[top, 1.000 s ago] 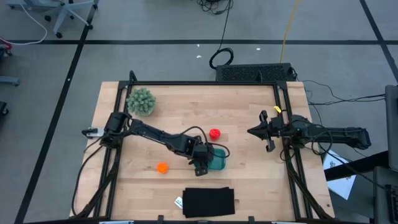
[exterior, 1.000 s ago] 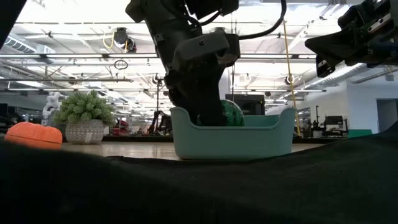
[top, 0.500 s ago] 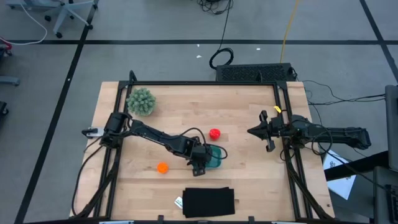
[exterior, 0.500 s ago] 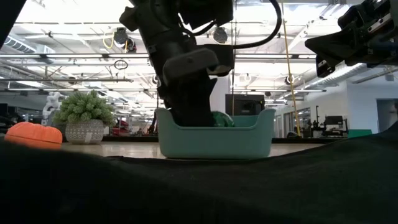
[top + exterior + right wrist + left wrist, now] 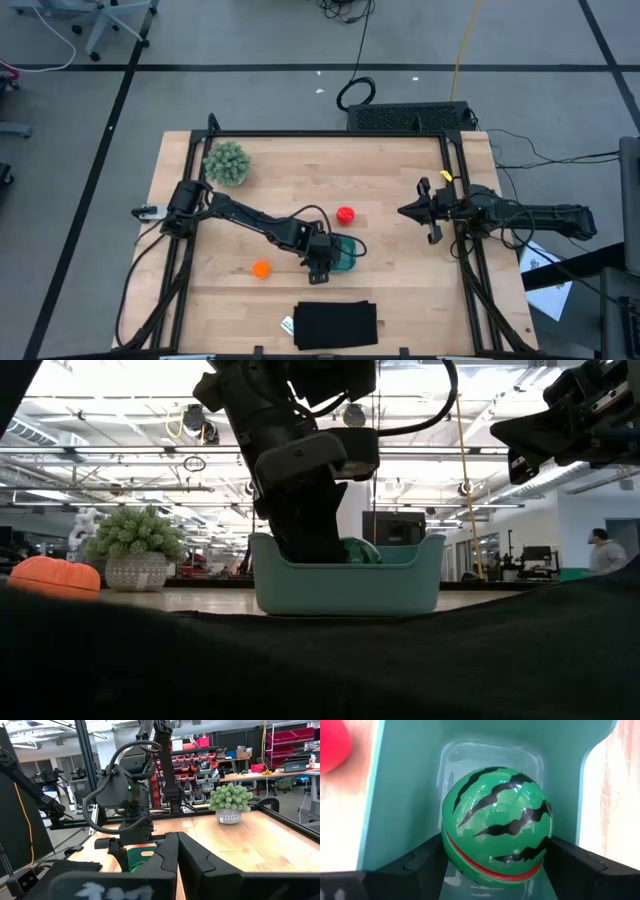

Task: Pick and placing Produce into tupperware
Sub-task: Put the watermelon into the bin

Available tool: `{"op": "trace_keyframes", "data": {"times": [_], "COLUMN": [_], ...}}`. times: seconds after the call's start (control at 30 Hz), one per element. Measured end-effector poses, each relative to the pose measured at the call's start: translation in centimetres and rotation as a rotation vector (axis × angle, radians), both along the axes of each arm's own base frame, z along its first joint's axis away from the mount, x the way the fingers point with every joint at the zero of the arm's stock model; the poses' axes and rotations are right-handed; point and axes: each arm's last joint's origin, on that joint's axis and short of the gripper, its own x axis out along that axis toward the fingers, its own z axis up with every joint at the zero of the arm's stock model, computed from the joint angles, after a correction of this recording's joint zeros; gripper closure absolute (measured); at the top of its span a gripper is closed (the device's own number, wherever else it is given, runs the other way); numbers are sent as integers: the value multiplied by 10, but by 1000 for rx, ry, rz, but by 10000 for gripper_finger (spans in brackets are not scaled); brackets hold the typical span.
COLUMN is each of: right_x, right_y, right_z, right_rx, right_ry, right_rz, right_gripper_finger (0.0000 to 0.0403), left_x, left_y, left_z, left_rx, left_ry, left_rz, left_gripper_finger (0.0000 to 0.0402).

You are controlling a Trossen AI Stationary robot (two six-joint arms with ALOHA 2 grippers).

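Observation:
My left gripper (image 5: pixel 325 258) reaches down into the teal tupperware tub (image 5: pixel 349 256) near the table's middle and is shut on the green striped watermelon ball (image 5: pixel 495 825). In the low view the ball's top (image 5: pixel 360 550) shows just above the tub's rim (image 5: pixel 345 565). The red ball (image 5: pixel 345 214) lies on the table just beyond the tub. The orange ball (image 5: pixel 261 269) lies to the tub's left. My right gripper (image 5: pixel 405 211) waits shut above the table's right side. My left gripper pinches the watermelon ball between its two fingers (image 5: pixel 427 860), one on each opposite side (image 5: pixel 451 851) of its lower half. It comes from above, slanting down. The ball sits inside the tub (image 5: pixel 400 795); whether it touches the tub's floor I cannot tell.
A fuzzy pale-green bush (image 5: pixel 227 162) in a pot stands at the far left corner. A flat black rectangle (image 5: pixel 336 325) lies at the near edge, close to the tub. Bare wood lies between the tub and my right gripper.
My left gripper has gone down, carrying the watermelon ball a little deeper into the tub. The tub has slid a little toward the table's left. Over the last half second the scene has held still.

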Motion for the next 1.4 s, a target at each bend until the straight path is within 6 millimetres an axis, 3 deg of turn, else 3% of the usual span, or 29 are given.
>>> {"op": "trace_keyframes", "data": {"times": [0.43, 0.77, 1.4], "right_x": [0, 0, 0], "right_y": [0, 0, 0], "right_z": [0, 0, 0], "right_rx": [0, 0, 1], "right_ry": [3, 3, 4], "right_rz": [0, 0, 0], "right_gripper_finger": [403, 403, 403], "left_x": [0, 0, 5], "left_y": [0, 1, 1], "left_z": [0, 0, 8], "left_rx": [-23, -18, 1], "left_ry": [8, 8, -20], "left_rz": [-2, -1, -34], "left_gripper_finger": [115, 74, 82]}}
